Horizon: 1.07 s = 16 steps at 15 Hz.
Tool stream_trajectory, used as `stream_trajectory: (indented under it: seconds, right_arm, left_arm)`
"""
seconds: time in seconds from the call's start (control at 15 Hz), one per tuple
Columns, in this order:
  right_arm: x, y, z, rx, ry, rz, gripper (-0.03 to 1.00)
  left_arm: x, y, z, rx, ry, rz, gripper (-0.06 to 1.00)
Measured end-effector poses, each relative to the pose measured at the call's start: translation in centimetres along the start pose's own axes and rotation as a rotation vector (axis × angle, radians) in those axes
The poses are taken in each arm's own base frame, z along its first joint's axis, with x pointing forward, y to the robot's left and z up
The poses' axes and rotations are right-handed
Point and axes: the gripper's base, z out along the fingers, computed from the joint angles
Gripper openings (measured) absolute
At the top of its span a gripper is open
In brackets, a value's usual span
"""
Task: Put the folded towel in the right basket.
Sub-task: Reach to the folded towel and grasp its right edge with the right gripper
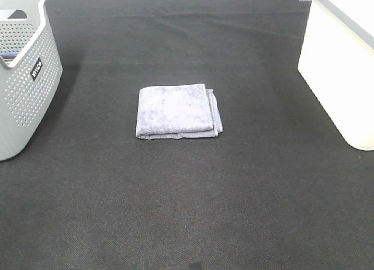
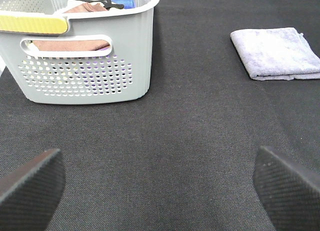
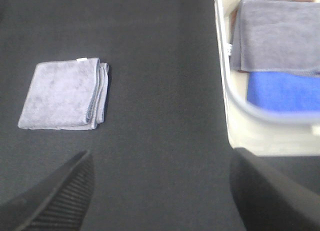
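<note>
A folded lavender-grey towel (image 1: 177,111) lies flat in the middle of the black table; it also shows in the left wrist view (image 2: 276,53) and the right wrist view (image 3: 64,94). The right basket (image 1: 342,65) is cream-white at the right edge; the right wrist view shows its rim (image 3: 223,86) and folded grey and blue cloths inside. My left gripper (image 2: 160,191) is open, high over bare table, well short of the towel. My right gripper (image 3: 160,191) is open, above the table between towel and basket. Neither arm shows in the exterior high view.
A grey perforated basket (image 1: 23,83) stands at the left edge; the left wrist view shows it (image 2: 80,56) holding several cloths. Black cloth (image 1: 187,211) covers the table all around the towel.
</note>
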Motion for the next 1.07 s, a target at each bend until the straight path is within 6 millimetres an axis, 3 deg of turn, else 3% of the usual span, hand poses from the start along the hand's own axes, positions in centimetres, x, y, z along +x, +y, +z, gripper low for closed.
stream_trajectory:
  seconds: [0.27, 0.33, 0.47, 0.8, 1.07]
  right_arm:
    - [-7.3, -0.7, 5.0, -0.033, 0.097, -0.009, 0.71]
    - [-9.1, -0.8, 7.3, -0.059, 0.139, -0.011, 0.71]
    - [-11.1, 0.6, 10.5, -0.100, 0.199, -0.060, 0.71]
    - [-12.0, 7.1, 19.8, -0.224, 0.337, -0.168, 0.71]
    - [-10.0, 8.8, 27.6, -0.293, 0.454, -0.023, 0.71]
  left_arm:
    - [0.0, 0.0, 0.0, 0.000, 0.000, 0.000, 0.97]
    - [0.0, 0.0, 0.0, 0.000, 0.000, 0.000, 0.97]
    - [0.0, 0.0, 0.0, 0.000, 0.000, 0.000, 0.97]
    - [0.0, 0.0, 0.0, 0.000, 0.000, 0.000, 0.97]
    - [0.0, 0.0, 0.0, 0.000, 0.000, 0.000, 0.97]
